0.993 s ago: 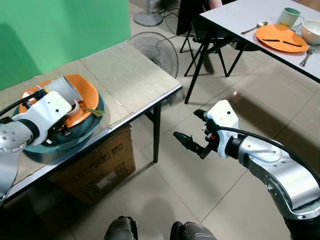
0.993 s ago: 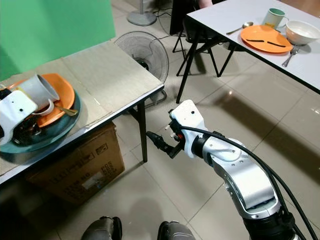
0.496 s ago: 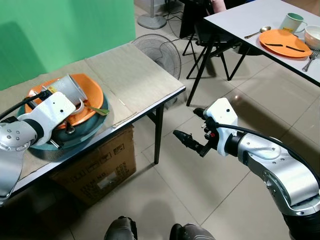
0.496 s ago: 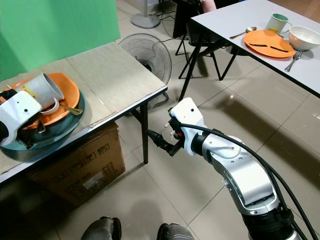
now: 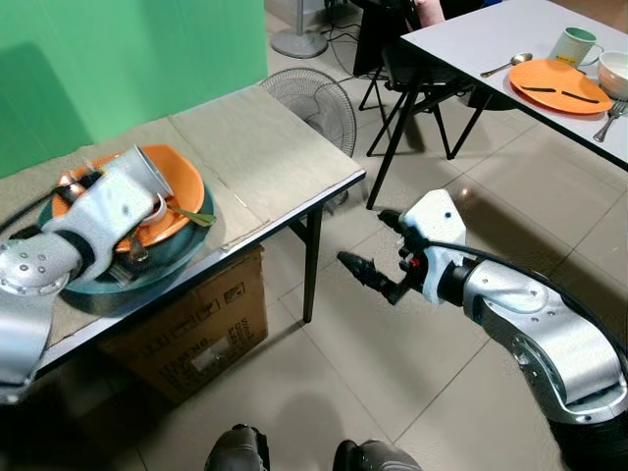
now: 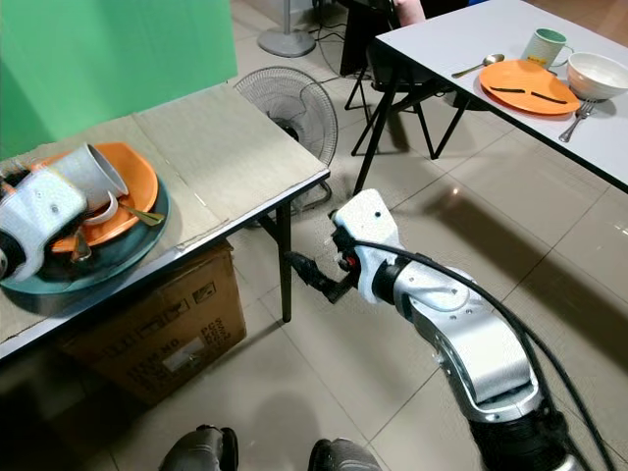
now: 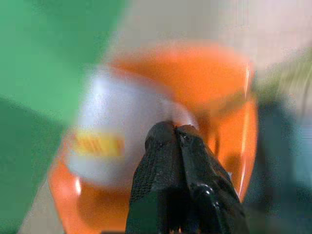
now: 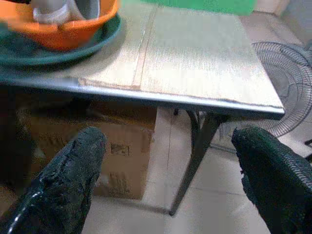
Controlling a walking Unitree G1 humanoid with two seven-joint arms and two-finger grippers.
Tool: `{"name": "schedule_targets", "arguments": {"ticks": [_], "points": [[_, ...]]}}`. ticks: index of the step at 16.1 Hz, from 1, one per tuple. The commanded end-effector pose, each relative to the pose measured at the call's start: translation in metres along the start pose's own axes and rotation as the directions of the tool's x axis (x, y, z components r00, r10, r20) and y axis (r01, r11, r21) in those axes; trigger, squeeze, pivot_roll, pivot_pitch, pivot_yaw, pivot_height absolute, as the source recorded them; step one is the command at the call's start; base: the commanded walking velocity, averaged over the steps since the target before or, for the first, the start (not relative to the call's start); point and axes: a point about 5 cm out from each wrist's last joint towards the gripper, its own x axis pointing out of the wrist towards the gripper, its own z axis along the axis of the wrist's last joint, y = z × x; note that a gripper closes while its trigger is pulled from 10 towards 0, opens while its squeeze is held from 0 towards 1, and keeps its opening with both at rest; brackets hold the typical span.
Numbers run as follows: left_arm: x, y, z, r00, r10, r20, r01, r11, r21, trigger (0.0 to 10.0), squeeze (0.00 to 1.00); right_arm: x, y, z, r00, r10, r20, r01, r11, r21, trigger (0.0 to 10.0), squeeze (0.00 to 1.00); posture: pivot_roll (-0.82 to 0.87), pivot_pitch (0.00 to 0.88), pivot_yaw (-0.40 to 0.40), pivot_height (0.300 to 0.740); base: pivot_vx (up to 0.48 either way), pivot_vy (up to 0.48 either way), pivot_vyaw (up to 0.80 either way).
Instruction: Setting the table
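Orange plate (image 5: 177,186) and mug (image 5: 147,177) are now being reached by the closed, empty left claw (image 7: 173,141), while the right claw (image 8: 165,156) is hanging wide open beside the table (image 5: 265,157).

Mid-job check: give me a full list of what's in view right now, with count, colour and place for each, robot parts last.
Near table: 1, beige top, robot's left.
Tray: 1, dark green, round, on near table.
Orange plate: 1, on the tray.
Mug: 1, white, lying tipped on that plate.
Spoon: 1, gold, on the plate's edge.
Cardboard box: 1, brown, under near table.
Fan: 1, grey, on floor behind near table.
Far table: 1, white, upper right.
Far plate: 1, orange, on far table.
Cup: 1, green and white, behind far plate.
Bowl: 1, white, beside far plate.
Left gripper: fingers shut, at the mug.
Right gripper: open, above the floor.
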Motion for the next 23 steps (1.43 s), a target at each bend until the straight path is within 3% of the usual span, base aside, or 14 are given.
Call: {"name": "schedule_targets", "arguments": {"ticks": [1, 3, 4, 5, 7, 8, 9, 10, 12, 13, 17, 19, 23], "points": [[-0.011, 0.006, 0.013, 0.996, 0.067, 0.063, -0.065, 0.997, -0.034, 0.0, 0.0, -0.005, -0.001, -0.001, 1.0, -0.028, 0.01, 0.027, 0.999, 0.035, 10.0, 0.0, 0.03, 0.097, -0.012, 0.74, 0.0, 0.0, 0.0], [-0.021, 0.006, 0.022, 0.989, 0.117, 0.087, -0.11, 0.99, -0.085, 0.0, 0.0, -0.004, 0.003, -0.004, 0.999, -0.034, 0.011, 0.033, 0.997, 0.065, 10.0, 0.0, 0.03, 0.11, -0.018, 0.74, 0.0, 0.0, 0.0], [-0.033, 0.01, 0.028, 0.971, 0.21, 0.11, -0.198, 0.974, -0.11, 2.5, 0.0, -0.001, 0.006, -0.004, 0.998, -0.054, 0.029, 0.051, 0.994, 0.091, 10.0, 0.0, 0.03, 0.118, -0.022, 0.74, 0.0, 0.0, 0.0], [-0.04, 0.013, 0.031, 0.949, 0.289, 0.128, -0.271, 0.952, -0.141, 10.0, 0.0, -0.001, 0.008, -0.001, 0.996, -0.068, 0.056, 0.062, 0.993, 0.1, 10.0, 0.0, 0.03, 0.127, -0.017, 0.74, 0.0, 0.0, 0.0], [-0.055, 0.0, 0.02, 0.921, 0.383, 0.063, -0.345, 0.883, -0.319, 10.0, 0.0, -0.002, 0.009, 0.002, 0.992, -0.105, 0.076, 0.096, 0.989, 0.109, 10.0, 0.0, 0.03, 0.135, -0.004, 0.74, 0.0, 0.0, 0.0], [-0.061, -0.015, 0.018, 0.912, 0.404, 0.072, -0.352, 0.861, -0.368, 10.0, 0.0, -0.003, 0.008, 0.001, 0.989, -0.13, 0.076, 0.121, 0.987, 0.106, 10.0, 0.0, 0.02, 0.137, -0.009, 0.74, 0.0, 0.0, 0.0], [-0.064, -0.026, 0.017, 0.913, 0.402, 0.068, -0.349, 0.856, -0.381, 10.0, 0.0, -0.003, 0.006, 0.0, 0.986, -0.148, 0.075, 0.14, 0.984, 0.107, 10.0, 0.0, 0.02, 0.136, -0.013, 0.74, 0.0, 0.0, 0.0], [-0.067, -0.05, 0.014, 0.925, 0.379, 0.037, -0.334, 0.855, -0.396, 10.0, 0.0, -0.004, 0.002, -0.001, 0.979, -0.192, 0.075, 0.184, 0.977, 0.106, 10.0, 0.0, 0.02, 0.136, -0.024, 0.74, 0.0, 0.0, 0.0], [-0.066, -0.066, 0.014, 0.927, 0.375, 0.015, -0.334, 0.841, -0.426, 10.0, 0.0, -0.003, -0.002, -0.002, 0.971, -0.224, 0.081, 0.216, 0.971, 0.097, 10.0, 0.0, 0.02, 0.129, -0.032, 0.74, 0.0, 0.0, 0.0], [-0.066, -0.069, 0.016, 0.924, 0.383, 0.013, -0.338, 0.831, -0.442, 10.0, 0.0, -0.003, -0.003, -0.003, 0.966, -0.244, 0.082, 0.235, 0.966, 0.103, 10.0, 0.0, 0.02, 0.128, -0.031, 0.74, 0.0, 0.0, 0.0], [-0.074, -0.05, 0.032, 0.872, 0.482, 0.087, -0.399, 0.802, -0.445, 10.0, 0.0, 0.0, -0.003, -0.004, 0.955, -0.283, 0.088, 0.269, 0.952, 0.146, 10.0, 0.0, 0.02, 0.12, -0.033, 0.74, 0.276, 0.0, 0.0], [-0.077, -0.049, 0.035, 0.858, 0.505, 0.09, -0.422, 0.795, -0.435, 10.0, 0.0, 0.002, -0.006, -0.001, 0.948, -0.304, 0.093, 0.287, 0.945, 0.159, 10.0, 0.0, 0.02, 0.117, -0.033, 0.74, 0.356, 0.0, 0.0], [-0.077, -0.055, 0.03, 0.863, 0.502, 0.054, -0.431, 0.787, -0.442, 10.0, 0.0, 0.003, -0.013, -0.002, 0.937, -0.34, 0.085, 0.325, 0.934, 0.151, 10.0, 0.0, 0.02, 0.109, -0.033, 0.74, 0.389, 0.0, 0.34]]}}
